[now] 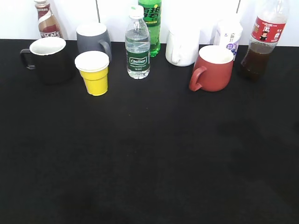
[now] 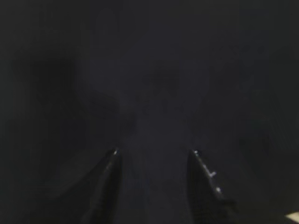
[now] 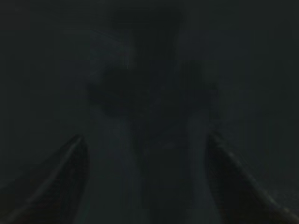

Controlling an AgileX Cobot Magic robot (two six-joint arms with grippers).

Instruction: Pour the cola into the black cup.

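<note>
The cola (image 1: 265, 39) is standing upright at the far right rear of the table (image 1: 149, 158), against the white wall. Its dark liquid is filling only the lower part of the bottle; the red label is sitting above it. The black cup (image 1: 47, 59) is standing at the far left of the same row, well apart from the cola, with its handle pointing left and its white inside showing.

Between them, left to right, other items are standing: a coffee bottle (image 1: 46, 21) behind the black cup, a grey mug (image 1: 93, 39), a yellow cup (image 1: 93, 73) just in front of the grey mug, a water bottle (image 1: 137, 44), a green bottle (image 1: 151, 23) behind it, a white mug (image 1: 182, 46), a red mug (image 1: 212, 68) with its handle facing left, and a white carton (image 1: 228, 35) behind the red mug.

No arm is appearing in the exterior view. The left end effector (image 2: 155, 154) is showing two fingertips held apart over a dark surface, with nothing between them. The right end effector (image 3: 147, 140) is also standing spread, wider than the left, gripping nothing. Both wrist views are dark and blurred.
</note>
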